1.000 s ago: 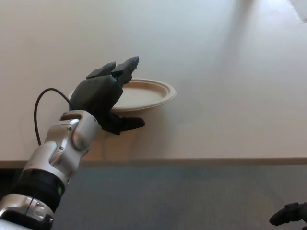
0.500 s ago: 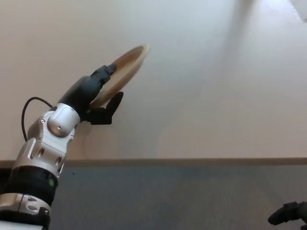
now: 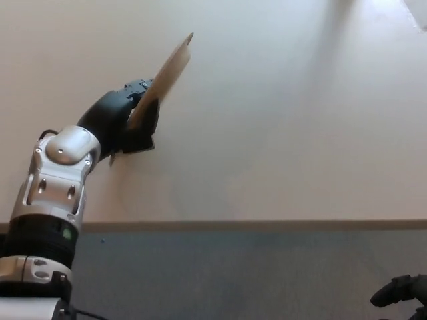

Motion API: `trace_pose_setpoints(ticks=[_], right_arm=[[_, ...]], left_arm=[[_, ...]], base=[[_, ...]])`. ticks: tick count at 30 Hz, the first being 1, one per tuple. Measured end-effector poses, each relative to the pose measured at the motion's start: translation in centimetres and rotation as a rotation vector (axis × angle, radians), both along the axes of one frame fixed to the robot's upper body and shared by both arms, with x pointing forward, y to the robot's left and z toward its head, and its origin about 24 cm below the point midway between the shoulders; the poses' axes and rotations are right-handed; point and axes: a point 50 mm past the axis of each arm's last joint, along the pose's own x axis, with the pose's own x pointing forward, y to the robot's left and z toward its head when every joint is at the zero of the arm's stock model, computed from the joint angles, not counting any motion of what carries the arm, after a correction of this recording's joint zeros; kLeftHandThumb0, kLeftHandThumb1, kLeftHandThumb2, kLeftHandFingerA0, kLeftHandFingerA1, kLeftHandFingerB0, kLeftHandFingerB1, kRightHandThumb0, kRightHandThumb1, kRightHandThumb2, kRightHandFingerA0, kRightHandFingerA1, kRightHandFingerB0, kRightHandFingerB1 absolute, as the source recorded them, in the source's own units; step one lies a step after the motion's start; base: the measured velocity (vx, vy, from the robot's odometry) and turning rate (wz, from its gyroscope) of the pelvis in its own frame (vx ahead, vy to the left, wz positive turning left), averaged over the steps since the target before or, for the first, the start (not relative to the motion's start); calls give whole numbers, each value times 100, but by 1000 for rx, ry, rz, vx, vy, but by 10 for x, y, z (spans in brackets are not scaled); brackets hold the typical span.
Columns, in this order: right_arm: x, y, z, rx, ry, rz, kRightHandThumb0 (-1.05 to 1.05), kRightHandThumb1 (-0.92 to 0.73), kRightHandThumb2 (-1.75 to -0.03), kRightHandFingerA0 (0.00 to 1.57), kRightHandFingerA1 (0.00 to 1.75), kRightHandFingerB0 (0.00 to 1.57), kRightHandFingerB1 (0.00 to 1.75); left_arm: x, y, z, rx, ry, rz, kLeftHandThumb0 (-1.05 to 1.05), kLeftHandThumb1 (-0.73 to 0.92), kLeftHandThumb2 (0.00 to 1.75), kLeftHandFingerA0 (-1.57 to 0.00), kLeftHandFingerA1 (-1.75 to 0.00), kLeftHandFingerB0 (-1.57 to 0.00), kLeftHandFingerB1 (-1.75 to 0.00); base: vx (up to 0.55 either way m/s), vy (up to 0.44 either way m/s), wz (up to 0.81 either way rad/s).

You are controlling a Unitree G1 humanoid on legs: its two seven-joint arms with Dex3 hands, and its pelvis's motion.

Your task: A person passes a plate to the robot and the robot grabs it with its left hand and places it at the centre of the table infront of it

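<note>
Holding the paper plate [image 3: 163, 77] in my left hand [image 3: 127, 123], I record a marked change of attitude over the last second. The plate was nearly level a second ago, its rim partly hidden by my hand. Half a second ago it had tipped to a slant. Now it stands almost on edge, seen as a thin tan sliver rising up and to the right of my hand, well above the table [image 3: 300, 120]. My forearm has swung with it, toward the left of the view and further up.

Finding on the grasp: the fingers are closed over the plate's lower edge, with the thumb on the near side; the hold appears secure, though contact on the far face is hidden from me.

My judgement: the plate is in hand but not placed. It must be brought level again and lowered toward the middle of the table before release. Tilted this steeply, it could slip or land on its rim.

Surface: a pale, plain tabletop, bare apart from soft shadows, its front edge running across the lower view. Below it lies grey floor [image 3: 253, 273].

My right hand [image 3: 400, 291] shows only partly at the lower right corner; whether it is open I cannot tell.
</note>
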Motion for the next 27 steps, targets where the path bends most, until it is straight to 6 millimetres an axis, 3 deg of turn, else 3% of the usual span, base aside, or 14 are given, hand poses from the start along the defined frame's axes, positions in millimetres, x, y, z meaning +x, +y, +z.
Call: trace_pose_setpoints(ticks=[5,6,7,10,11,14,15,17,20,23,24,25,26,27], right_arm=[[8,1,6,3,-15,11,-46,-41,-88,74,77,49,64],[10,1,8,2,-19,13,-44,-57,-57,75,67,59,55],[11,1,9,2,-21,14,-45,-57,-56,75,67,59,55],[17,-1,14,-5,-27,17,-46,-56,-57,78,71,59,57],[18,-2,16,-8,-29,18,-47,-41,-87,78,79,51,65],[21,-4,19,-12,-30,19,-47,-40,-87,77,79,50,64],[21,-4,19,-12,-30,19,-45,-56,-56,78,69,58,56],[22,-4,20,-10,-28,21,-47,-40,-87,77,78,49,64],[22,-4,20,-9,-25,23,-48,-40,-87,77,78,49,64],[25,-4,22,-8,-30,26,-48,-39,-86,75,78,48,63],[25,-4,23,-8,-31,27,-48,-39,-86,75,79,49,64],[26,-3,23,-7,-33,28,-48,-39,-86,75,79,49,64],[26,-3,24,-7,-34,29,-47,-54,-57,75,70,57,56],[27,-3,24,-6,-35,30,-47,-54,-57,75,70,57,56]], left_arm=[[1,-4,5,-62,53,-47,-89,52,94,0,-7,0,-1],[1,-5,6,-67,64,-60,-89,61,59,0,-16,0,-2],[1,-5,7,-72,71,-70,-78,43,85,0,-9,0,-3],[1,-8,11,-77,111,-123,-76,43,55,0,0,0,0],[1,-8,12,-80,123,-139,-99,50,67,0,-8,0,0],[1,-9,14,-49,135,-167,-91,49,95,0,-8,0,0],[1,-11,14,-18,130,-177,-98,57,102,-10,-29,0,0],[0,-16,14,76,111,-200,-104,70,111,0,-7,0,0],[-1,-22,11,200,90,-210,-105,84,125,0,-5,0,0],[-2,-31,8,326,65,-216,-105,90,132,0,-5,0,-1],[-2,-33,7,361,59,-221,-105,92,94,0,0,0,0],[-2,-34,7,392,54,-224,-105,92,94,0,0,0,0],[-3,-35,6,438,47,-229,-102,91,134,0,-7,0,-4],[-3,-36,5,492,38,-233,-102,91,134,0,-7,0,-4]], base=[[0,0,0],[0,0,0],[0,0,0],[0,0,0],[0,0,0],[0,0,0],[0,0,0],[0,0,0],[0,0,0],[0,0,0],[0,0,0],[0,0,0],[0,0,0],[0,0,0]])
